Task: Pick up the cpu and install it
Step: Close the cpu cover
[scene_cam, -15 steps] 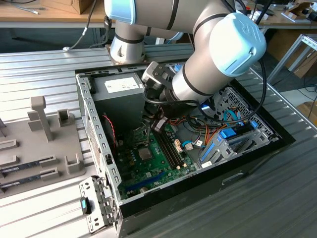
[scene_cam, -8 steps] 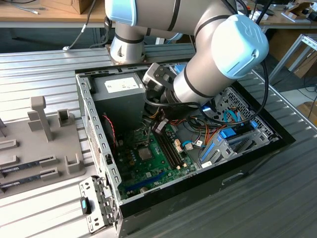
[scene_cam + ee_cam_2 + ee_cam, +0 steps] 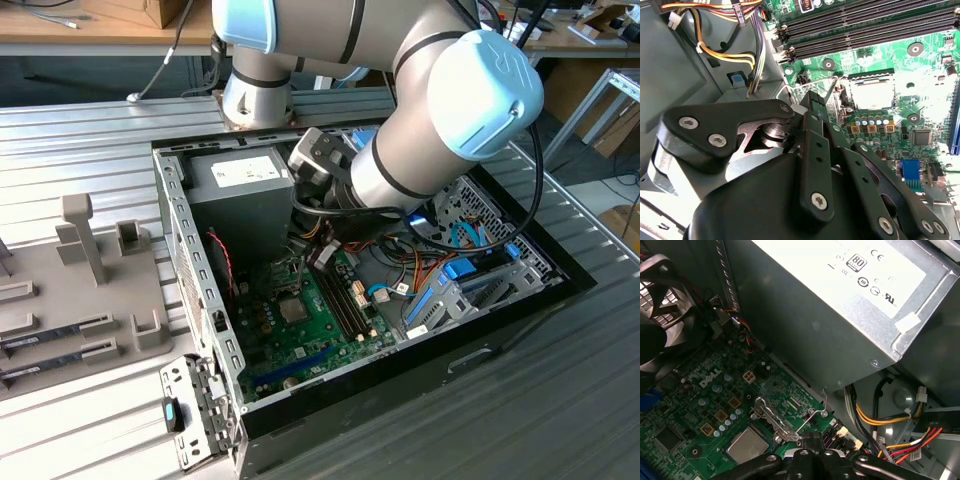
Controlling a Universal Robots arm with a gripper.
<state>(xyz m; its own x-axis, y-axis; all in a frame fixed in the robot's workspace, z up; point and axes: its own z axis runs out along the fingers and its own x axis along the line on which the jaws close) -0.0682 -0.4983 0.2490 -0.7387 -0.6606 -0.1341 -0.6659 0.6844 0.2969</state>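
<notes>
Beside the seated cpu point(image 3: 871, 93), closed pincer point(image 3: 812, 100)

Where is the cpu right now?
The cpu sits flat in its socket on the green motherboard, beside the metal latch lever. In both wrist views it lies just beyond the gripper, in the open computer case.

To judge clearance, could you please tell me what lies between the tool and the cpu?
In both wrist views, the socket's metal lever lies between the tool and the cpu.
</notes>
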